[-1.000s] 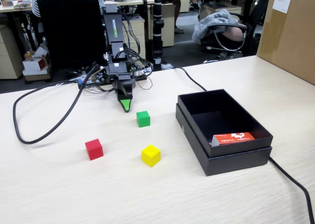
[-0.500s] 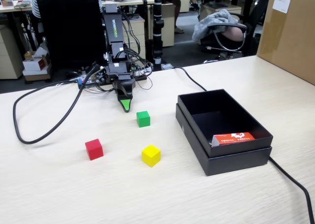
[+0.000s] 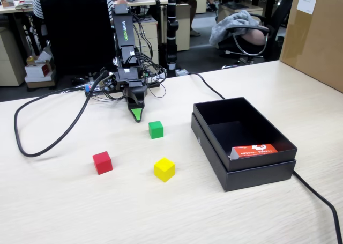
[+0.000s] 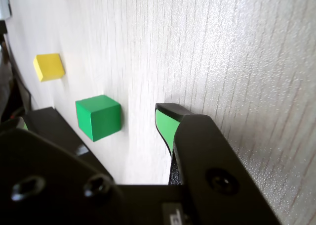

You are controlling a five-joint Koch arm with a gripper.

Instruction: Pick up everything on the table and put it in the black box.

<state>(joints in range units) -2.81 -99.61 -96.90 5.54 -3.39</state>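
Three cubes lie on the pale wood table [image 3: 64, 206]: a green cube [image 3: 156, 129], a red cube [image 3: 102, 162] and a yellow cube [image 3: 164, 169]. My gripper [image 3: 138, 115] hangs tip-down just above the table, behind and left of the green cube and touching none of them. In the wrist view the gripper [image 4: 93, 120] is open, with bare table between its green-padded fingers [image 4: 164, 127]. Beyond them sit the green cube [image 4: 98, 117] and, farther off, the yellow cube [image 4: 49, 67]. The black box [image 3: 257, 177] stands open to the right.
A flat orange-red packet [image 3: 254, 149] lies inside the black box. A brown cardboard carton [image 3: 313, 35] stands at the back right. A black cable [image 3: 24, 145] loops over the left of the table; another cable [image 3: 316, 193] runs behind the box.
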